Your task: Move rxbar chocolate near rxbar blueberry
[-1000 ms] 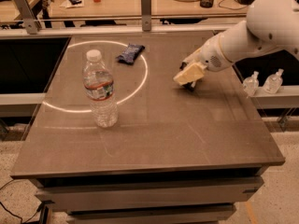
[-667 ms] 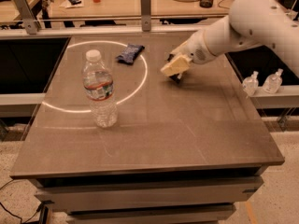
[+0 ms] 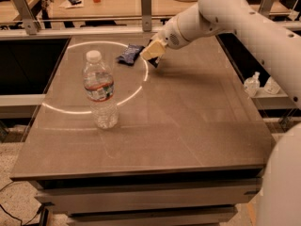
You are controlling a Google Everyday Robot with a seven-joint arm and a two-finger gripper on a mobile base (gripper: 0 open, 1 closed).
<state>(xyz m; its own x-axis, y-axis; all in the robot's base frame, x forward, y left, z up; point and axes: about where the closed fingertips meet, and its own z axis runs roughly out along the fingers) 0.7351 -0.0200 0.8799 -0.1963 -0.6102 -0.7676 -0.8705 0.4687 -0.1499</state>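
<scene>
The rxbar blueberry (image 3: 130, 54) is a dark blue crumpled wrapper lying at the far middle of the table. My gripper (image 3: 153, 54) hovers just to its right, low over the table, its tan fingers (image 3: 151, 50) shut on the rxbar chocolate (image 3: 154, 62). Only a small black end of that bar shows below the fingers. The rest of it is hidden by the gripper.
A clear water bottle (image 3: 100, 92) with a white cap stands upright at the left middle of the table (image 3: 188, 126). A bright ring of light lies on the tabletop behind it. A railing and a second table stand behind the far edge.
My gripper has moved left across the far part of the table with the black bar in it, from the right side to just beside the blue wrapper.
</scene>
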